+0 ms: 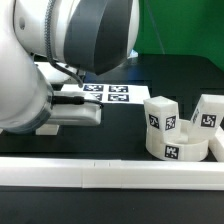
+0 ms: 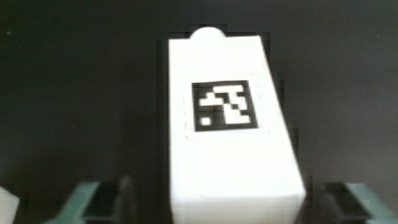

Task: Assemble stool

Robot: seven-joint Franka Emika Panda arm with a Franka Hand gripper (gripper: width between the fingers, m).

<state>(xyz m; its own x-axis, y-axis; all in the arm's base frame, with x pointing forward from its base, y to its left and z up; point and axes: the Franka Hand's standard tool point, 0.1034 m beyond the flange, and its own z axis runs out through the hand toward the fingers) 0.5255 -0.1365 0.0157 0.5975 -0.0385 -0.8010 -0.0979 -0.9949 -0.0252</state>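
Observation:
In the wrist view a white leg block [image 2: 231, 120] lies on the black table with its square tag facing up. My gripper [image 2: 217, 206] is open. Its fingers [image 2: 86, 202] stand on either side of the block's near end, with a dark gap on each side. In the exterior view the round seat disc [image 1: 173, 150] sits at the right. Two more leg blocks [image 1: 160, 113] [image 1: 208, 116] rise at its top; I cannot tell whether they rest on it or behind it. My fingers are hidden behind the arm there.
The marker board [image 1: 108, 95] lies flat on the table at the middle back. A long white border rail [image 1: 110, 176] runs along the front edge. The bulky arm [image 1: 50, 60] fills the exterior view's left.

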